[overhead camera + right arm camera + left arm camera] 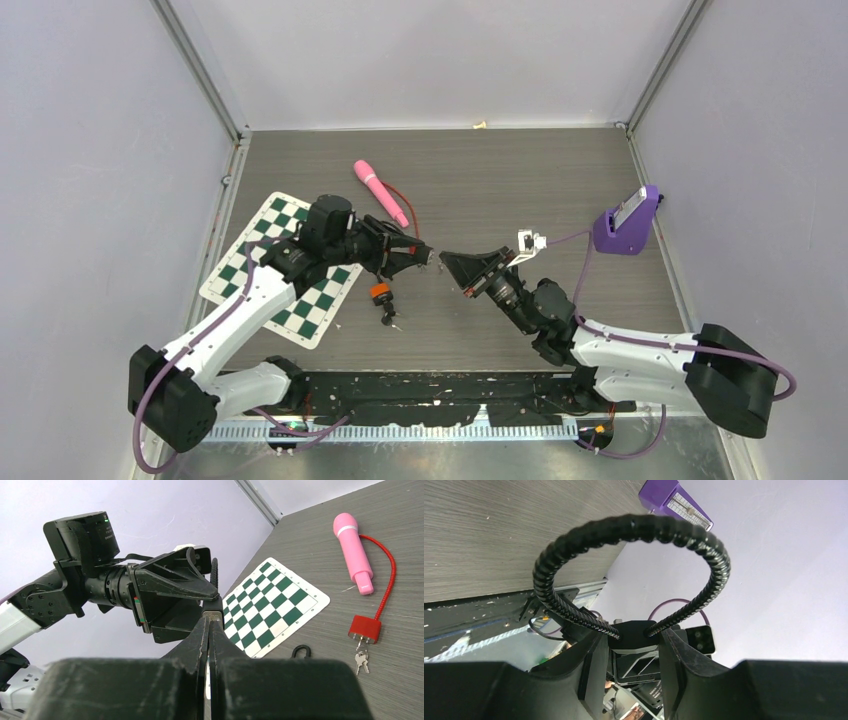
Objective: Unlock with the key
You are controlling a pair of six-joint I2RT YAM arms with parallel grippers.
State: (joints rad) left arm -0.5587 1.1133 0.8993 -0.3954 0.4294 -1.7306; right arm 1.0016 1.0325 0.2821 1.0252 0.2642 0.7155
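My left gripper point(418, 256) is shut on the body point(634, 631) of a black cable lock. Its ribbed black cable loop point(624, 522) arches above the fingers point(591, 672). My right gripper point(452, 262) faces it, tip to tip, above the table's middle. In the right wrist view, its fingers point(200, 645) are pressed together on a thin pale key blade point(207, 677), mostly hidden. The fingertips point(208, 622) are just short of the lock's silver end face point(212, 615). Whether the key sits in the keyhole is hidden.
A red padlock point(365, 628) with spare keys point(361, 661) lies on the table, joined by a red cable to a pink cylinder point(353, 550). A green-and-white checkered mat point(285, 265) lies at left and a purple device point(628, 222) at right. A small orange and black padlock point(301, 651) lies near the mat.
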